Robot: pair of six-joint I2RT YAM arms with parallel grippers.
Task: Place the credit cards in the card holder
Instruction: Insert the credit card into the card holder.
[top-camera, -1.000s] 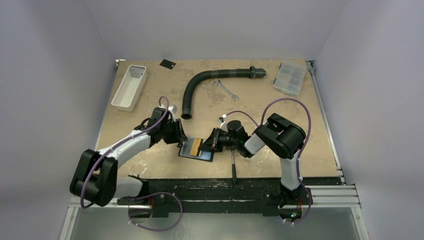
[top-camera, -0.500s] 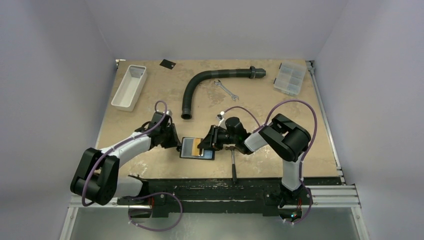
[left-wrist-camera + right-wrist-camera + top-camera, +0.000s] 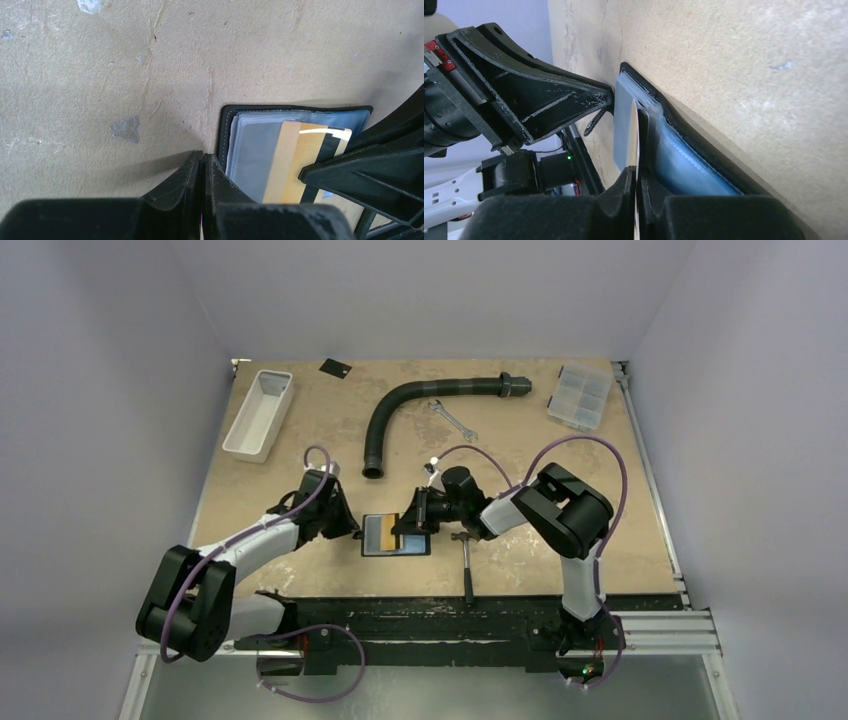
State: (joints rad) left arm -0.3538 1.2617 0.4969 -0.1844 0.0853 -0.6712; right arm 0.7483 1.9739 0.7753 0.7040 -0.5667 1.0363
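You worked at a tan table, its top scuffed, cracked and blotched with grey patches, as the left wrist view showed close up. Three plain walls boxed it in: a back wall, a left wall and a right wall, all pale with a faint lilac cast. A silver aluminium rail ran along the table's right edge, and a worn black strip crossed its near edge. Below that lay a dull grey metal sheet. The light was soft and even, with only weak shadows.
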